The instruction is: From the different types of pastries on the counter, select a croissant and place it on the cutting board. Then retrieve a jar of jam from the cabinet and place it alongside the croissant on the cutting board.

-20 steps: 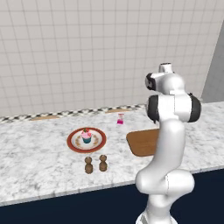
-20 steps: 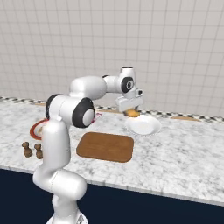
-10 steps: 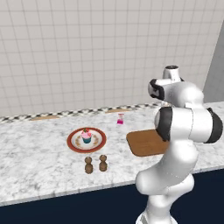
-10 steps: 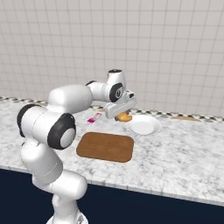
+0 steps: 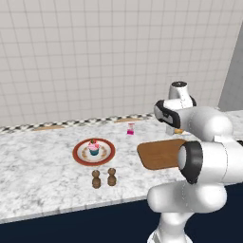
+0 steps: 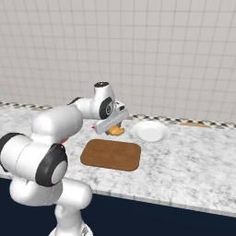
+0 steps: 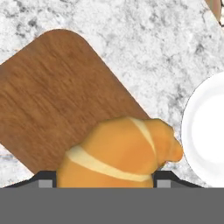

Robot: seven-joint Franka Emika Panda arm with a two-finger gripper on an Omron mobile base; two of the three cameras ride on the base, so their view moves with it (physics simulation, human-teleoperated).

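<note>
My gripper (image 6: pixel 114 124) is shut on the golden-orange croissant (image 6: pixel 115 131), holding it just above the counter (image 6: pixel 193 166) by the far edge of the brown cutting board (image 6: pixel 111 154). In the hand view the croissant (image 7: pixel 120 155) sits between the dark fingertips (image 7: pixel 46 181), with the cutting board (image 7: pixel 52 96) below it to the left. From the left base view the croissant (image 5: pixel 179 131) peeks out past my arm, beyond the cutting board (image 5: pixel 159 153). A pink-frosted cupcake (image 5: pixel 93 148) stands on a red-rimmed plate (image 5: pixel 78 153). The jar of jam and the cabinet are out of view.
A white dish (image 6: pixel 150 131) lies just right of the croissant, also at the right edge of the hand view as the white dish (image 7: pixel 208 131). Two brown shakers (image 5: pixel 103 178) stand near the counter's front. A small pink bottle (image 5: pixel 130 128) stands by the tiled back wall.
The arm has swung the held croissant away from above the white dish, down and toward the cutting board's far edge. The grip has stayed the same.
</note>
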